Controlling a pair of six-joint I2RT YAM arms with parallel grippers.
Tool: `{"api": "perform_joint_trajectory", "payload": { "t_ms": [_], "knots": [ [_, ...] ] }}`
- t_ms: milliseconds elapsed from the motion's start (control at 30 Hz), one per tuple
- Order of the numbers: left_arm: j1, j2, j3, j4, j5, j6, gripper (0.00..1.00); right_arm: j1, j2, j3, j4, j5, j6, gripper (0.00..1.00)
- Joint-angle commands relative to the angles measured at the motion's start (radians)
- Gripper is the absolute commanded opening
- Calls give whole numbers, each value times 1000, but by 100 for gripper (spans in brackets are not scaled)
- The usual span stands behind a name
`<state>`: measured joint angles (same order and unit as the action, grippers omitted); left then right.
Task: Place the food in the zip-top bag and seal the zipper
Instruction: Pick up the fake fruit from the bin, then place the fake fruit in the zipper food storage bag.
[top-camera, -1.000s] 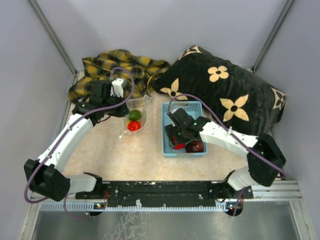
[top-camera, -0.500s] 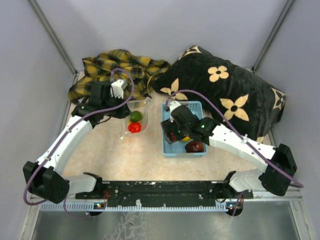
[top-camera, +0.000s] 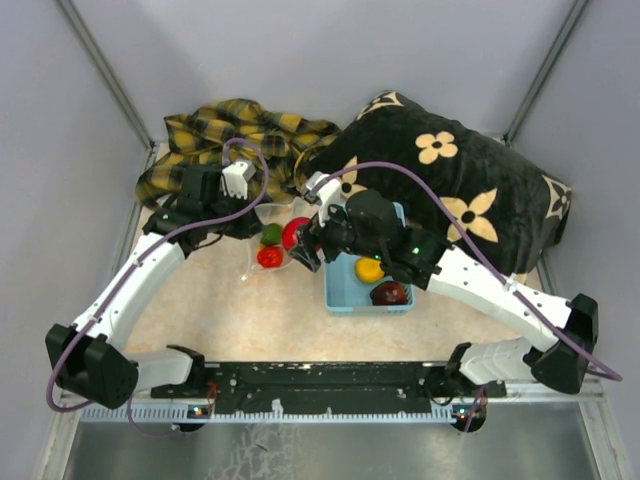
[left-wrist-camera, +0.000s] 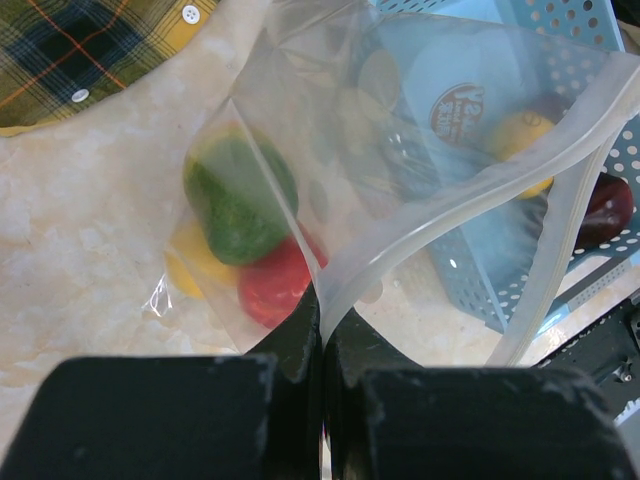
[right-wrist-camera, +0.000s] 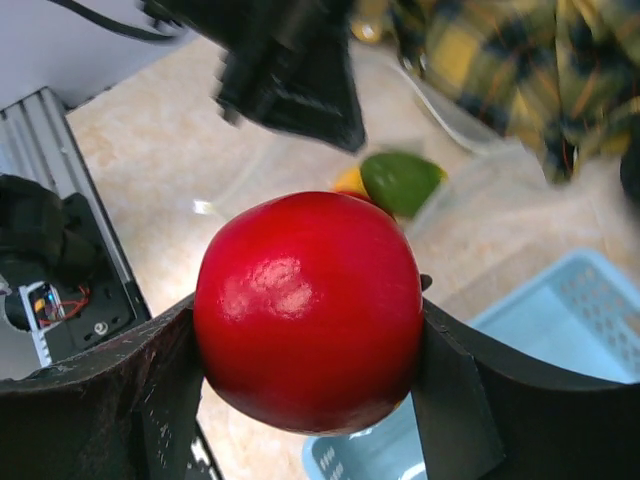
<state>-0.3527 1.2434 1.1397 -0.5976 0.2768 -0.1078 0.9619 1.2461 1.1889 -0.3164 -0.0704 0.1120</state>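
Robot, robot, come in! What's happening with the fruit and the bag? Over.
Left pincer shut on bag edge, mouth open. Right pincer holding red fruit near bag mouth. Yellow fruit and maroon fruit in basket. Nothing blocking.

Soft, even light from above filled the overhead view, leaving only faint shadows on the table (top-camera: 230, 310) and no hard glare. In the right wrist view the red fruit (right-wrist-camera: 308, 310) was sharp, with small pale highlights on its upper left, while the plaid cloth (right-wrist-camera: 500, 70) and everything else behind it were blurred. In the left wrist view the zip-top bag (left-wrist-camera: 400, 150) hazed and paled whatever lay behind it.
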Motion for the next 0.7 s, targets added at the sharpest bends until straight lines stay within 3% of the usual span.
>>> {"api": "perform_joint_trajectory", "payload": {
  "t_ms": [0, 433, 667],
  "knots": [
    [0, -16, -8, 30, 30, 0, 0, 48, 49, 102, 149, -76, -157, 48],
    [0, -21, -13, 33, 56, 0, 0, 71, 245, 193, 121, -150, -402, 48],
    [0, -25, -17, 36, 68, -1, 0, 71, 328, 204, 113, 69, -454, 55]
  ]
}}
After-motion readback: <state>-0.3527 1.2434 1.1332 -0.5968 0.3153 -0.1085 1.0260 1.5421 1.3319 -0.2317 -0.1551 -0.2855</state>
